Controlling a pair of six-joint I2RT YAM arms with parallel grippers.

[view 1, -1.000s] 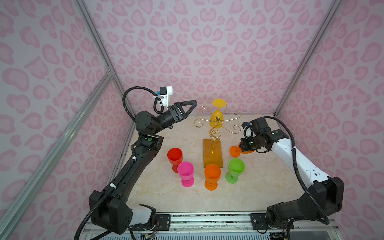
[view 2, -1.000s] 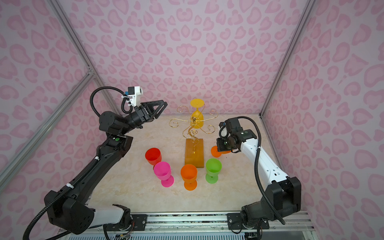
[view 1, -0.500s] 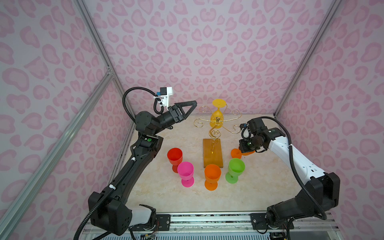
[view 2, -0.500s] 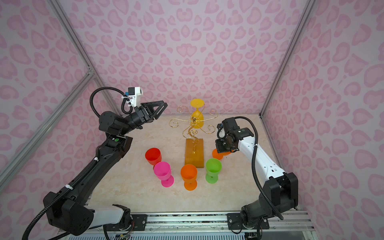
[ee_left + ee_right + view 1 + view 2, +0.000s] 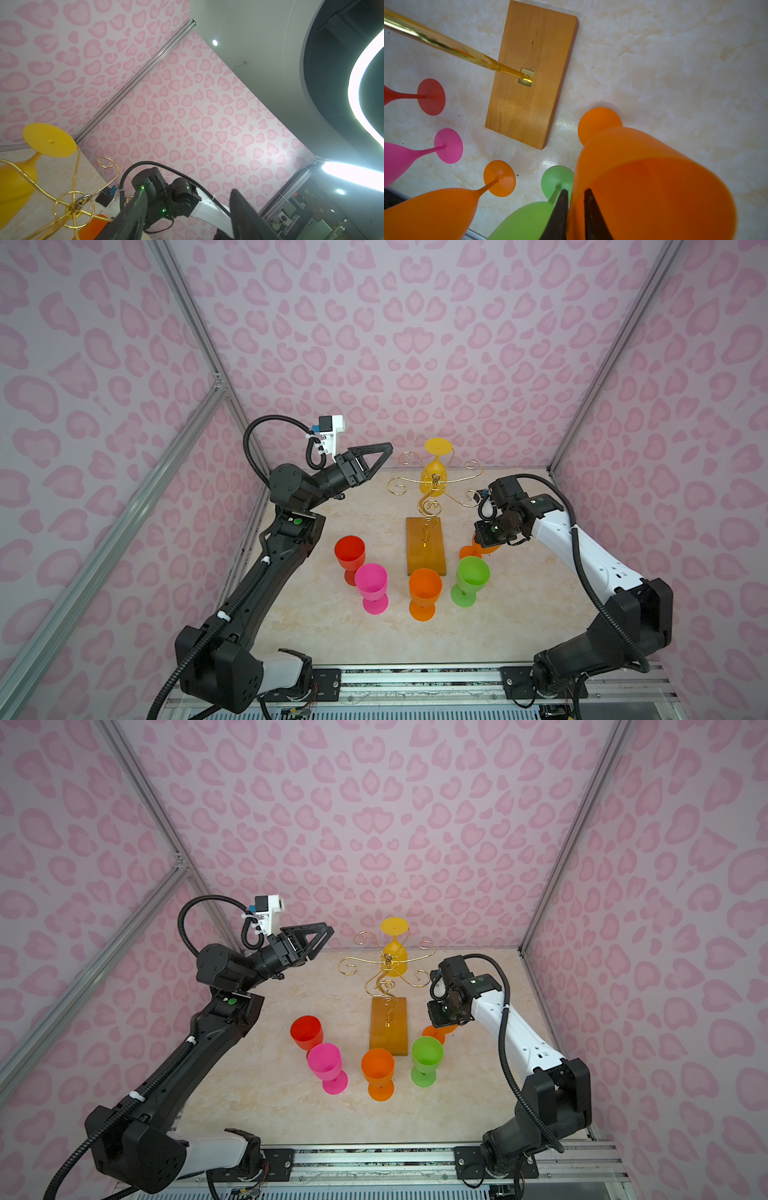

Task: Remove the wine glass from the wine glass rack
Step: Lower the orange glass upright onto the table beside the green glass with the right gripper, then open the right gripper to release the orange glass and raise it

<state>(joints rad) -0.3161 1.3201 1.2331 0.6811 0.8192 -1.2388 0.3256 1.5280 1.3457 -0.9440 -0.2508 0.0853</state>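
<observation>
The wine glass rack stands mid-table, gold wire arms on an amber base. A yellow wine glass hangs upside down from it at the back, also in the left wrist view. My left gripper hovers open and empty left of the rack's top, apart from the yellow glass. My right gripper points down right of the base. Its jaws stand slightly apart astride the rim of an orange glass, one finger outside and one inside. That glass's foot rests on the table.
A red glass, a pink glass, another orange glass and a green glass stand upright in front of the base. The green one is close beside my right gripper. Pink-patterned walls close in three sides.
My right wrist has shifted slightly left over the orange glass, and its jaws have parted a little on the rim. The left arm has not moved.
</observation>
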